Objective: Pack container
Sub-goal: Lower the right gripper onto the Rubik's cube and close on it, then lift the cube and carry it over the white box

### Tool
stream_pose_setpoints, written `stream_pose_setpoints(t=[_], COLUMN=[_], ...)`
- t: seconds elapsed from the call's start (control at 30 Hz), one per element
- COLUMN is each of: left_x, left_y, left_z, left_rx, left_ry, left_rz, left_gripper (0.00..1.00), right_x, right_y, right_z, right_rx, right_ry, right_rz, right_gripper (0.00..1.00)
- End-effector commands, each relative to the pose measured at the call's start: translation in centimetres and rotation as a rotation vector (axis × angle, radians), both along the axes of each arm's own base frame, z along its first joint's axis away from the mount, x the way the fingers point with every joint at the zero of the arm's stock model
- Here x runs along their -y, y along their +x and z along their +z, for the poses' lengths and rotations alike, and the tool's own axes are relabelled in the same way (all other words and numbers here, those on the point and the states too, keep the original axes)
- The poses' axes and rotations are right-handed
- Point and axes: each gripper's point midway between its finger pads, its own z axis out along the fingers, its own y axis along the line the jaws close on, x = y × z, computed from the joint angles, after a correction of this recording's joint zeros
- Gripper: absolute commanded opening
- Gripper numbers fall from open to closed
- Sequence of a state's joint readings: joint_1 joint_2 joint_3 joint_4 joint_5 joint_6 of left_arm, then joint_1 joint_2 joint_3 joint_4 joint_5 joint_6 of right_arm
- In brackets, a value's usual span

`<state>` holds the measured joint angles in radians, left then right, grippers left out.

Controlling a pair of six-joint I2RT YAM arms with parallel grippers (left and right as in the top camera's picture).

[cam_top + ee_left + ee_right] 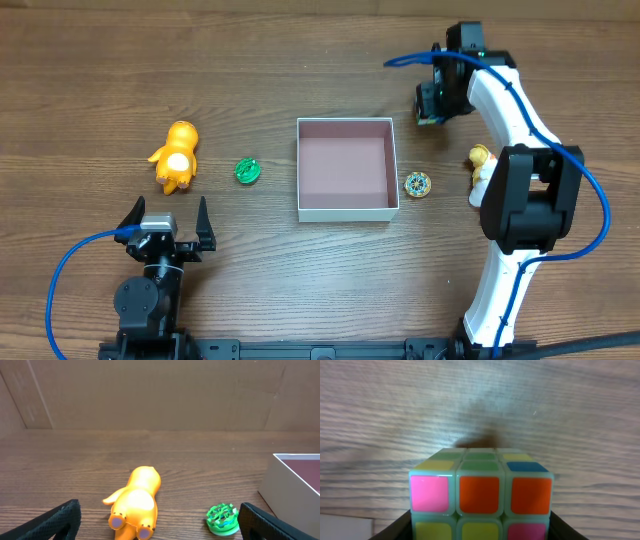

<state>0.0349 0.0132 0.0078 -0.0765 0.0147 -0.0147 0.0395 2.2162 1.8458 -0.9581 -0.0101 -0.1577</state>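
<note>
Container [346, 212]: shallow square box with white walls and a dull pink inside. It sits flat at the middle of the tabletop [300, 290], and the pink floor is visible from wall to wall. In the left wrist view, one white corner of it shows at the right edge.

Left tool [170, 206]: jaws spread wide, nothing between them. It is raised near the front edge of the tabletop, well left of the container, and faces the far side. An orange toy [176, 156] lies on its back just beyond the tool. A green disc [248, 171] lies flat between that toy and the container's left wall, apart from both.

Right tool [432, 104]: closed on a puzzle cube [481, 495]. It is at the far right, past the container's far right corner and apart from it. In the right wrist view the cube fills the gap between the two dark fingers [395, 531]. Its facing tiles are pink, orange and orange, with yellow, green and blue tiles on the face above. A dark shadow lies on the wood beyond the cube. The pictures do not show whether the cube rests on the tabletop or is clear of it.

A gold disc [418, 184] lies flat just beside the container's right wall, near the front corner and not touching it. A small yellow toy [480, 158] lies further right, partly hidden by the right arm.
</note>
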Motion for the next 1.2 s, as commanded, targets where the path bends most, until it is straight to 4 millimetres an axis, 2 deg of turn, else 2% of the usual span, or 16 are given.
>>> stream_pose_setpoints(t=[0.0,0.17,0.37,0.53,0.7,0.87,1.07,1.17], left_x=[-0.2,-0.2,-0.2,-0.2,-0.2,-0.2,-0.2,-0.2], left_y=[0.0,0.0,0.0,0.0,0.0,0.0,0.0,0.0], left_z=[0.0,0.0,0.0,0.0,0.0,0.0,0.0,0.0], left_rx=[0.002,0.002,0.002,0.002,0.002,0.002,0.002,0.002], left_ry=[0.023,0.023,0.023,0.023,0.023,0.023,0.023,0.023], left_rz=[0.010,0.010,0.010,0.010,0.010,0.010,0.010,0.010], left_gripper=[1.00,1.00,1.00,1.00,1.00,1.00,1.00,1.00], right_x=[0.1,0.0,0.1,0.2,-0.1,-1.1,-4.5,-7.0], right_y=[1.9,1.8,0.7,-0.9,-3.3,-4.9,-6.7,-7.3], right_z=[3.3,7.2,11.9,14.3,14.9,15.2,15.4,15.9], right_rx=[0.069,0.073,0.072,0.047,-0.025,-0.069,-0.116,-0.112], right_ry=[0.001,0.016,0.035,0.054,0.046,0.053,0.055,0.074], right_rz=[-0.024,-0.065,-0.122,-0.182,-0.183,-0.204,-0.162,-0.137], right_gripper=[0.38,0.38,0.36,0.35,0.36,0.36,0.34,0.33])
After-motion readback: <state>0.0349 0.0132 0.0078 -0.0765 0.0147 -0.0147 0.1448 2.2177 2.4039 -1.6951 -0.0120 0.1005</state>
